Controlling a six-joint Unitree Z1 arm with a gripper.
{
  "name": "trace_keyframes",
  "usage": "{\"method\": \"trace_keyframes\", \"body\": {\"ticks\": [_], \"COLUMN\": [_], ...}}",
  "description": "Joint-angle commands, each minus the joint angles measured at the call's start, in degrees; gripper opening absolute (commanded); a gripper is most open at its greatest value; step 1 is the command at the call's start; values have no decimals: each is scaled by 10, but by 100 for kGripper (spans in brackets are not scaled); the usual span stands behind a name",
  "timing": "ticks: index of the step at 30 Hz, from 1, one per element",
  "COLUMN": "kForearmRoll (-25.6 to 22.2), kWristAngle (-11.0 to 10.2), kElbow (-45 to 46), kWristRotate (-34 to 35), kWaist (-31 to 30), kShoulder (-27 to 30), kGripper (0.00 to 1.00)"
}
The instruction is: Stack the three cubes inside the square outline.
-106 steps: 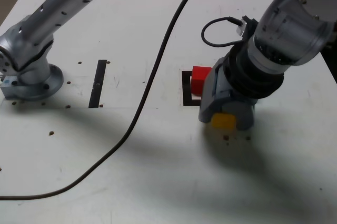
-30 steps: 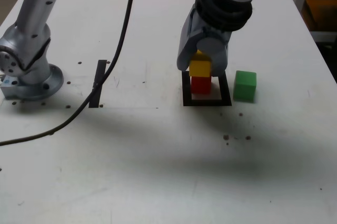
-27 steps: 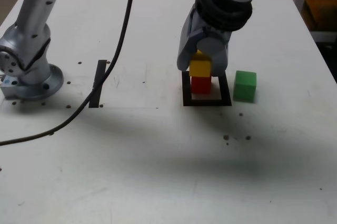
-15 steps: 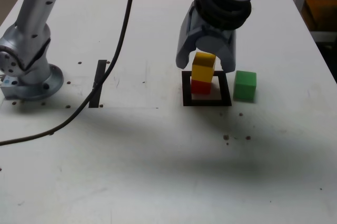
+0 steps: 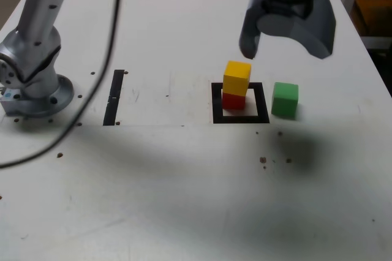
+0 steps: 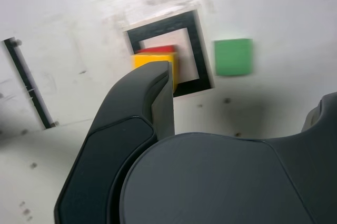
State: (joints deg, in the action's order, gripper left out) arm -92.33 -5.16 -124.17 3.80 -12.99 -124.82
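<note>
A white bench [image 5: 184,200] is filling the exterior view, carrying everything in the scene. At the far left of that view, the arm's grey base [image 5: 33,83] is sitting bolted to the bench, with a dark cable [image 5: 92,95] trailing down across the surface beside it. Toward the far right, the claw [image 5: 285,43] is hanging above the bench with its jaws spread wide and nothing between them, clear of the blocks below. Right of centre, the square outline [image 5: 217,105] of black tape is lying flat on the bench, and inside it the red cube [image 5: 233,101] is sitting with the yellow cube [image 5: 236,78] resting on top of it. The green cube [image 5: 284,100] is standing on the bench just outside the outline's right edge, apart from the two stacked blocks. A straight strip of black tape [image 5: 114,97] is lying on the bench between the base and the outline.
</note>
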Motion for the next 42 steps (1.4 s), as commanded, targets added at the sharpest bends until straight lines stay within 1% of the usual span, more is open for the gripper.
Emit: {"method": "trace_keyframes", "body": {"ticks": [1, 10, 14, 26, 34, 42], "kForearmRoll": [-13, -14, -10, -2, 13, 29], "kWristAngle": [3, 8, 20, 25, 36, 36], "kElbow": [-32, -68, -43, -25, -13, -19], "kWristRotate": [-5, -13, -16, -13, -24, -35], "kWaist": [-4, 4, 30, 41, 54, 55], "kShoulder": [-22, -81, -109, -122, -140, -154], "kGripper": [99, 99, 99, 100, 99, 99]}}
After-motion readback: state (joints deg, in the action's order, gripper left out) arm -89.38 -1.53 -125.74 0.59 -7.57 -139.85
